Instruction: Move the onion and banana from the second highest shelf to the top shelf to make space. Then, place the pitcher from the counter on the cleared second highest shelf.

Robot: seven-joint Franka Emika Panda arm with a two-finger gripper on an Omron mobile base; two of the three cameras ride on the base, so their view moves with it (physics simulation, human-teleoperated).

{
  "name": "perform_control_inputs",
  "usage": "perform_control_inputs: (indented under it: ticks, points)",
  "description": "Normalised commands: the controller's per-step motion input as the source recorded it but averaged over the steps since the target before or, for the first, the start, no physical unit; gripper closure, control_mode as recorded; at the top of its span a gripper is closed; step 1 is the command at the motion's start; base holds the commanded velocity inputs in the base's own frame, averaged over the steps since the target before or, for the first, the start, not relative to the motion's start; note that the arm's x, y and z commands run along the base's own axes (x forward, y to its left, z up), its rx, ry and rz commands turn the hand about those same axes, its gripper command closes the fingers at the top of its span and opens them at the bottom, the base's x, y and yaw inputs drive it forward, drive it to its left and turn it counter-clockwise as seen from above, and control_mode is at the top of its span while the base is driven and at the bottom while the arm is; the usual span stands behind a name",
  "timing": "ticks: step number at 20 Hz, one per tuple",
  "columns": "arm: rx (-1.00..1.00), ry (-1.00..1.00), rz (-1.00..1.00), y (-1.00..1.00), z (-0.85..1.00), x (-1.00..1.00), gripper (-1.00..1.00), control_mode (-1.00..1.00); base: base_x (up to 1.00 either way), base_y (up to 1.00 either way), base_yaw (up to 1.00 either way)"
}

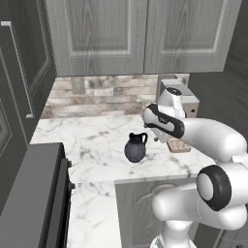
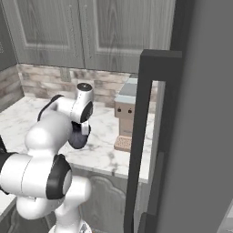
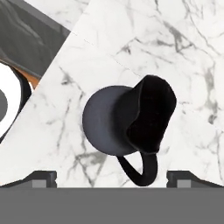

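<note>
Your tool (image 3: 112, 176) hangs released above the pitcher (image 3: 127, 120), finger tips spread wide at 6 o'clock either side of its handle. The pitcher (image 1: 135, 147) stands upright on the marble bench (image 1: 92, 145), untouched.

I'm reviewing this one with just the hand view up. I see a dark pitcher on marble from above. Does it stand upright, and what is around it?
Observer: The pitcher stands upright on the counter, apart from everything else.
Operator: Anything beside it?
Observer: A boxy grey appliance stands on the counter toward the fridge side, with a small tan tray at its foot.
Operator: Where is the arm?
Observer: It reaches over the counter with the open gripper above the pitcher, not touching it.
</note>
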Motion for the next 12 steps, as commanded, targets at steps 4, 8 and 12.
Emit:
perform_control_inputs:
  ticks: [4, 8, 12]
  points:
    - [0.00, 0.01, 0.07, 0.00, -0.22, 0.25, -1.00, -1.00, 0.00, 0.00, 0.00]
    - [0.00, 0.02, 0.08, 0.00, -0.16, 0.28, -1.00, -1.00, 0.00, 0.00, 0.00]
    - [-0.01, 0.04, 0.08, 0.00, -0.10, 0.31, -1.00, -1.00, 0.00, 0.00, 0.00]
